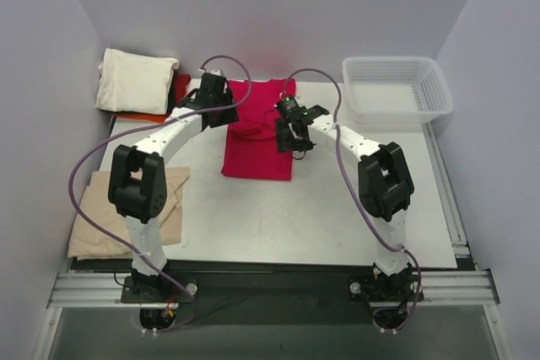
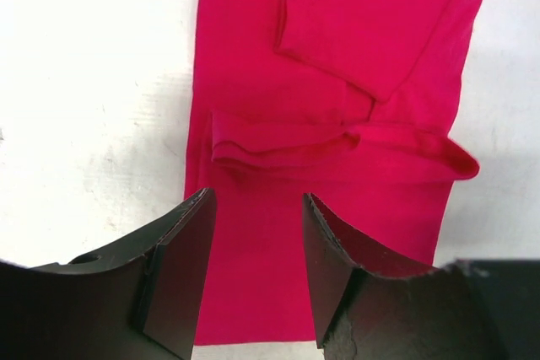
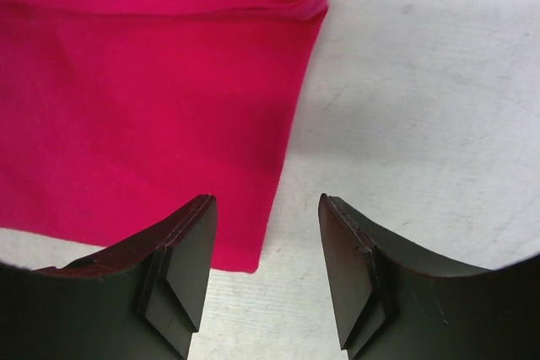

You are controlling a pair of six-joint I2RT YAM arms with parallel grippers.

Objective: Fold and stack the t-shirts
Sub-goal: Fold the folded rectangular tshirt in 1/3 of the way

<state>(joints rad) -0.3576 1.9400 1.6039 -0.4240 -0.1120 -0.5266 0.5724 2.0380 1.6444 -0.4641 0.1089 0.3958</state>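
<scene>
Crimson-red cloth t-shirt [image 1: 257, 141]: folded into a long strip with a sleeve tucked across it, lying flat on the white counter [image 1: 295, 217], middle of the far side.
Left claw [image 2: 256, 198]: fingers apart over the strip's end, gripping nothing.
Right claw [image 3: 266, 200]: fingers apart over the shirt's side edge and bare counter, gripping nothing.
Cream-white folded t-shirt [image 1: 135, 80]: far-left corner, lying on an orange-red t-shirt [image 1: 143, 115].
Tan-beige t-shirt [image 1: 93, 225]: near-left edge, partly behind the left arm.
White plastic lattice basket [image 1: 396, 86]: far-right corner.
</scene>
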